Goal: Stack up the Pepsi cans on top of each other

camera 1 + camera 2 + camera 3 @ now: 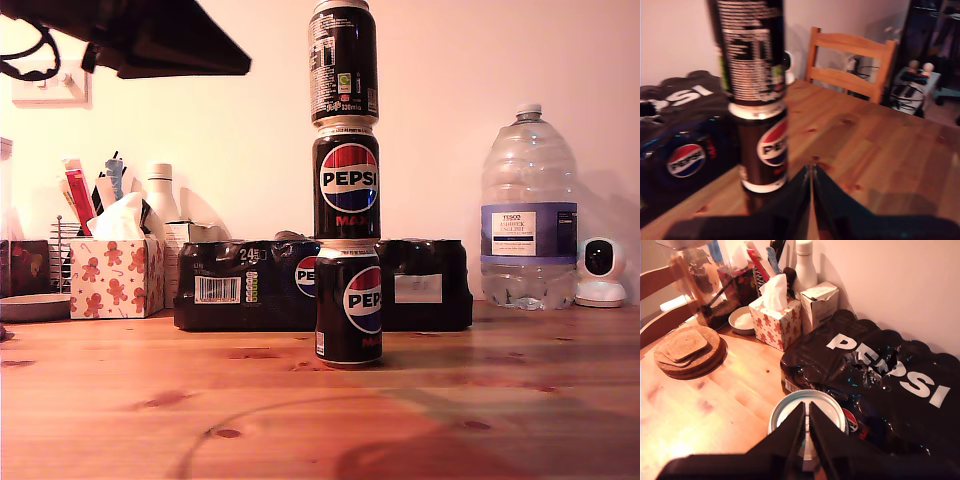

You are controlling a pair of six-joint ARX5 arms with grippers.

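Three Pepsi cans stand in one column on the wooden table [120, 400], just in front of the shrink-wrapped pack [240, 285]: the bottom can [348, 305] on the wood, the middle can [346, 183] seated on its rim, the top can [343, 63] above with its small print facing out. Each rim nests the base above, which is probably why the column stays upright unaided.

The first gripper [811, 187] has its jaws pressed together, empty, apart from the column. The second gripper [806, 430] is likewise pressed together and empty, above the top can's lid [807, 407]. The stacking looks complete.
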